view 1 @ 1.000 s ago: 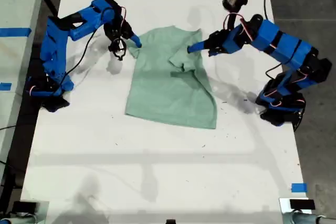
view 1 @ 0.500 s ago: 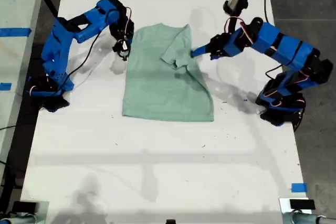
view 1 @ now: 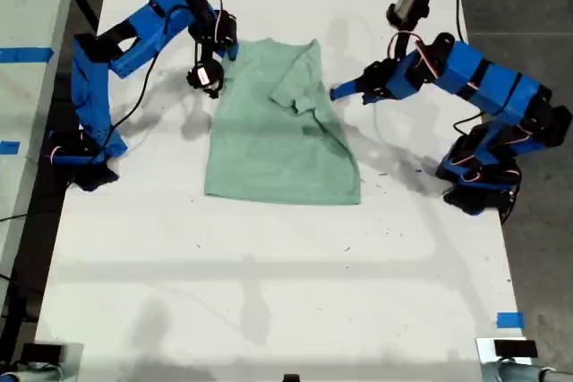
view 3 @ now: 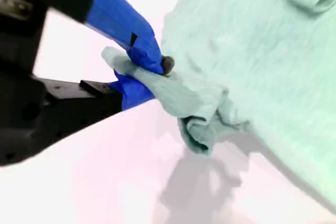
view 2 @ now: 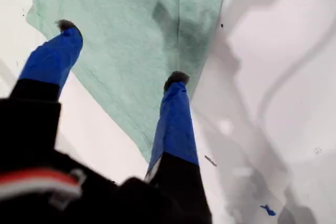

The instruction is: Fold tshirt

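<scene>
the tshirt [view 1: 277,154] lies on the white surface [view 1: 269,292] between the two blue arms, in the upper middle of the exterior view, its hem toward the lower side of that view. the body is mostly flat. on the exterior view's right, the upper part is folded in over the chest, leaving a rumpled ridge near the collar end.

my second end effector [view 1: 224,49] is at the shirt's upper corner on the exterior view's left. in the second wrist view it [view 3: 157,66] is clamped tight on a bunched wad of the mint cloth [view 3: 252,40], which hangs in a twisted lump past the fingertips while the rest of the shirt spreads away over the surface.

my first end effector [view 1: 338,92] is just beside the shirt's edge on the exterior view's right, at about the height of the folded part. in the first wrist view it [view 2: 122,51] has its fingers spread wide apart with nothing between them, one fingertip [view 2: 65,25] over the cloth [view 2: 126,14] and the other near the shirt's edge. i cannot tell whether either tip touches the cloth.

a strip of blue tape [view 1: 508,319] sits on the surface at the exterior view's lower right.
</scene>
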### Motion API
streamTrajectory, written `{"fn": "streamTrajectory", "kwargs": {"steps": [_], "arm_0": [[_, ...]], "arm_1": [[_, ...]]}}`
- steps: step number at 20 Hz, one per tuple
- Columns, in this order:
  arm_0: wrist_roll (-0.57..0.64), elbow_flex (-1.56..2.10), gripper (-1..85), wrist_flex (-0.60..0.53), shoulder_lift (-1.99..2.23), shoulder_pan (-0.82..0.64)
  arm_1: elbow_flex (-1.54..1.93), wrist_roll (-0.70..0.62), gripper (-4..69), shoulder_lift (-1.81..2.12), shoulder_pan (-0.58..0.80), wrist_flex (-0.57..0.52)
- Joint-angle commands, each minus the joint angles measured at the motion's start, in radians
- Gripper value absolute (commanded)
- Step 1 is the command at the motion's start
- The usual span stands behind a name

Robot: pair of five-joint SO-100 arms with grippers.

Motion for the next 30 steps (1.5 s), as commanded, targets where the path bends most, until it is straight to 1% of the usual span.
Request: {"fn": "streamTrajectory", "kwargs": {"steps": [1, 3, 6, 7, 8, 9, 10, 11, 12, 13, 15, 16, 17, 18, 19, 20, 21, 23, 25, 27, 30], "arm_0": [[0.017, -0.067, 0.1, -0.213, 0.008, 0.155], [0.021, -0.091, 0.1, -0.35, -0.095, 0.202], [0.008, -0.127, 0.1, -0.482, -0.27, 0.199], [-0.003, -0.129, 9.6, -0.508, -0.318, 0.187], [-0.003, -0.129, 23.5, -0.509, -0.339, 0.181], [-0.005, -0.129, 25.9, -0.476, -0.328, 0.178], [0.002, -0.129, 26.1, -0.425, -0.287, 0.178], [0.003, -0.129, 25.6, -0.359, -0.224, 0.179], [0.003, -0.124, 23.9, -0.264, -0.15, 0.181], [-0.003, -0.1, 18.5, -0.156, -0.064, 0.184], [-0.077, -0.011, 13.6, 0.091, 0.084, 0.187], [-0.12, 0.081, 6.8, 0.164, 0.163, 0.206], [-0.163, 0.221, 4.0, 0.17, 0.262, 0.238], [-0.207, 0.394, 4.0, 0.123, 0.387, 0.285], [-0.249, 0.577, 10.9, 0.037, 0.535, 0.341], [-0.295, 0.742, 20.6, -0.029, 0.678, 0.396], [-0.347, 0.881, 23.4, -0.066, 0.805, 0.443], [-0.443, 1.14, 24.8, -0.133, 0.999, 0.517], [-0.541, 1.331, 25.1, -0.201, 1.089, 0.58], [-0.617, 1.397, 24.9, -0.235, 1.071, 0.638], [-0.646, 1.382, 24.1, -0.295, 0.988, 0.686]], "arm_1": [[0.0, 0.005, 29.9, 0.054, 0.006, -0.049], [0.011, 0.006, 29.8, 0.054, 0.006, -0.052], [0.029, 0.012, 29.8, 0.06, -0.002, -0.055], [0.037, 0.015, 29.8, 0.061, -0.005, -0.055], [0.044, 0.015, 29.8, 0.066, -0.008, -0.055], [0.057, 0.017, 29.9, 0.074, -0.009, -0.055], [0.072, 0.017, 30.0, 0.081, -0.009, -0.055], [0.084, 0.015, 30.1, 0.092, -0.009, -0.055], [0.094, 0.014, 30.2, 0.104, -0.009, -0.052], [0.101, 0.014, 30.0, 0.12, -0.012, -0.037], [0.135, 0.021, 29.6, 0.172, -0.041, -0.008], [0.16, 0.035, 28.7, 0.198, -0.069, 0.008], [0.19, 0.058, 27.4, 0.225, -0.104, 0.017], [0.221, 0.084, 25.2, 0.245, -0.147, 0.02], [0.25, 0.11, 26.1, 0.255, -0.192, 0.026], [0.275, 0.143, 28.4, 0.256, -0.244, 0.029], [0.298, 0.173, 29.9, 0.253, -0.304, 0.025], [0.356, 0.238, 33.5, 0.224, -0.397, -0.003], [0.425, 0.288, 34.5, 0.172, -0.449, -0.048], [0.479, 0.336, 34.5, 0.104, -0.488, -0.107], [0.517, 0.382, 34.3, -0.025, -0.511, -0.216]]}}
